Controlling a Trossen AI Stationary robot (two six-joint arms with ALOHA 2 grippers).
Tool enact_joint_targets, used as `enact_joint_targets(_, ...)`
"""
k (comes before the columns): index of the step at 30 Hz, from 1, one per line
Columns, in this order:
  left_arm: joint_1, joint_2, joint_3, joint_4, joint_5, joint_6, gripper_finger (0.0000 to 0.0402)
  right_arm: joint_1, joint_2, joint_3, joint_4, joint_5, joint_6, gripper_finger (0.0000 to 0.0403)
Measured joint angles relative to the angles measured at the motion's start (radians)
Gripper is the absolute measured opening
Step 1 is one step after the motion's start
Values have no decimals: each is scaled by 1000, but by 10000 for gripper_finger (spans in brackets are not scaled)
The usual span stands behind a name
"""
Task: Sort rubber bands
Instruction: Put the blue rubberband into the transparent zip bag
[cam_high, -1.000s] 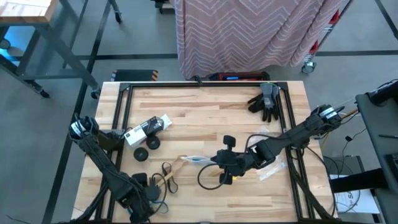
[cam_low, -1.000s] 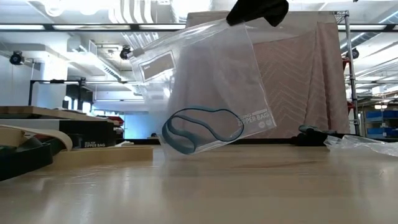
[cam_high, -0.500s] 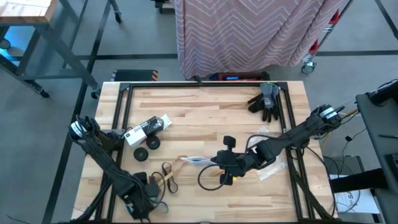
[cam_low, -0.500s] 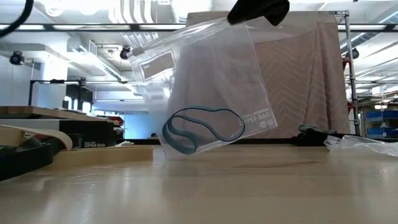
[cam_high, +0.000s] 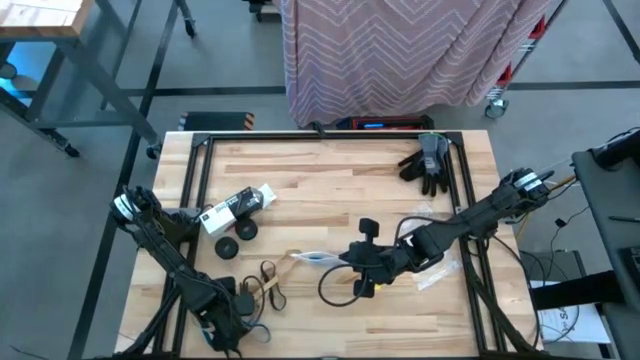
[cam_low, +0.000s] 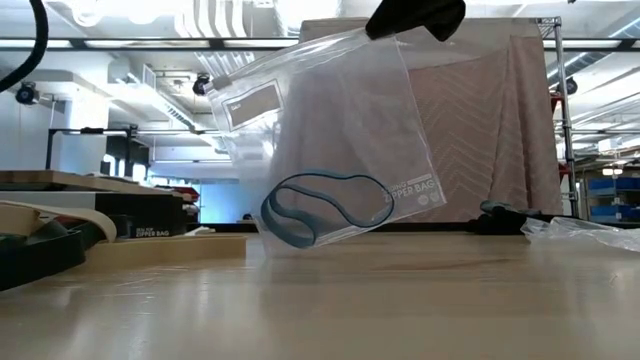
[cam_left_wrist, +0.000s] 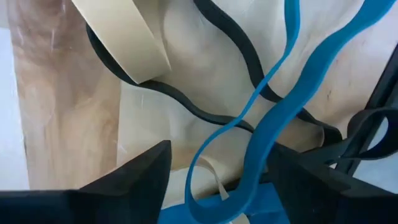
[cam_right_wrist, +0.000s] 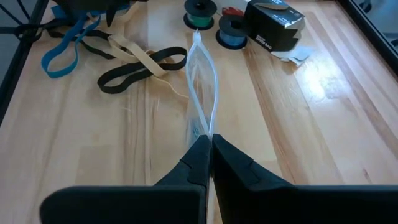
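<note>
While the high view shows the rubber bands (cam_high: 268, 283) piled near the table's front left, the left gripper (cam_high: 232, 318) hovers beside them. Its wrist view shows fingers parted around a blue band (cam_left_wrist: 273, 118), gripping nothing. Low and right wrist views show the right gripper (cam_right_wrist: 208, 144) clenched on a clear bag (cam_low: 330, 140) containing a blue loop (cam_low: 325, 208).

Blue rubber bands (cam_left_wrist: 280, 112), a black band (cam_right_wrist: 134, 68) and a tan band (cam_left_wrist: 127, 37) lie on the pale wooden table (cam_high: 330, 190); a pink zigzag-patterned cloth (cam_high: 410, 50) hangs beyond.

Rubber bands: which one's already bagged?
The blue rubber band, lying in the bottom of the clear bag that the right gripper holds up; the others lie loose on the table.
</note>
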Motion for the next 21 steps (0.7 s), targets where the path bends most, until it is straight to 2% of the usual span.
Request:
enact_joint_targets(6,0,0,0,-2,-31,53,160,0,0,0,0,0,0,0)
enact_joint_targets(14,1,1,0,-18,-34,104,17,0,0,-1,0,0,-11,0)
enact_joint_targets(18,1,0,0,-51,-35,67,6,0,0,-1,0,0,-18,0)
enact_joint_targets(21,1,0,31,-144,-40,41,3,0,0,-1,0,0,-18,0)
